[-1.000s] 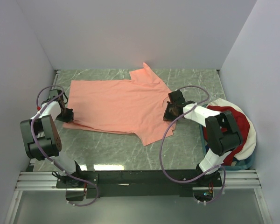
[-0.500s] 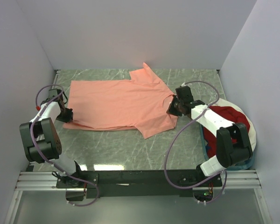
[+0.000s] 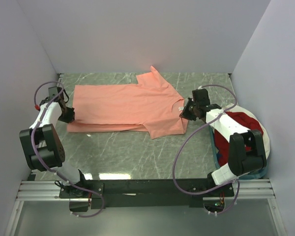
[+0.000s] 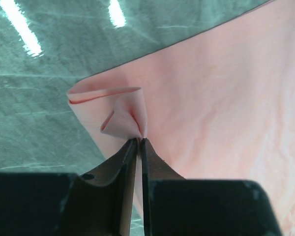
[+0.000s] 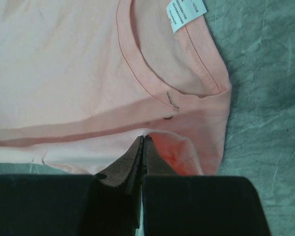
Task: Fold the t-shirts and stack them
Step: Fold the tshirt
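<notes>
Currently, top view: salmon-pink t-shirt (image 3: 128,108) lies spread across the upper middle of the table (image 3: 137,152), hem at frame left, collar at frame right, one sleeve pointing to the top of the frame. Its lower edge sits doubled over in a narrow band.

Left arm: elbow folded at the left edge, forearm running up the frame to the hem corner. Left gripper (image 4: 139,140) has its jaws pressed together on a small peak of hem cloth.

Right arm: elbow raised over the white-rimmed basket (image 3: 265,142) at frame right, forearm angled up-left to the collar end. Right gripper (image 5: 142,138) is pressed together, pinching the cloth edge just below the neckline; white neck label (image 5: 186,12) shows beyond it.

Dark red t-shirt (image 3: 241,123) lies bunched in the basket.
</notes>
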{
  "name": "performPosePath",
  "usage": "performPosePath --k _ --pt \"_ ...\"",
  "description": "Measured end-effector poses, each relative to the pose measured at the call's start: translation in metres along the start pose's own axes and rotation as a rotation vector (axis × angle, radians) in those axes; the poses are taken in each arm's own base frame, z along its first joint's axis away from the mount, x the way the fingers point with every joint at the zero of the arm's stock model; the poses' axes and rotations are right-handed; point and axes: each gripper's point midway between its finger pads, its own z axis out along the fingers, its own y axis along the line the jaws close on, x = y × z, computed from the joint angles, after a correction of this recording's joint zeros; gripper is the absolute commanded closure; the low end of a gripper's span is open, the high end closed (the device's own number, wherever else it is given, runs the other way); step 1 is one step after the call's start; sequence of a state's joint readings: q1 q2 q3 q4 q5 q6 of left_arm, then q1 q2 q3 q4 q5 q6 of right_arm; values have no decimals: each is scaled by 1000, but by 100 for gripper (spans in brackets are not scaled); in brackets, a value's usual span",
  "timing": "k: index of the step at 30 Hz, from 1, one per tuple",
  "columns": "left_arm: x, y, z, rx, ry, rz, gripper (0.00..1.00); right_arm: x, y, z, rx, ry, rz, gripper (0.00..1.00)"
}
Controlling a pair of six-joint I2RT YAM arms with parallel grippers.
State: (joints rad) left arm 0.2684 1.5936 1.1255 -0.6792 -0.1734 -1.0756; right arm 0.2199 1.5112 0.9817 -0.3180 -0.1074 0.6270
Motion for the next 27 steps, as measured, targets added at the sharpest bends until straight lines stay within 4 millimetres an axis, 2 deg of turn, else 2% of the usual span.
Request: performPosePath --k 9,27 --pt "-8 -18 5 -2 5 2 87 -3 2 1 -20 12 13 100" --pt "-10 -55 32 -3 54 17 87 -9 -3 22 4 44 42 100"
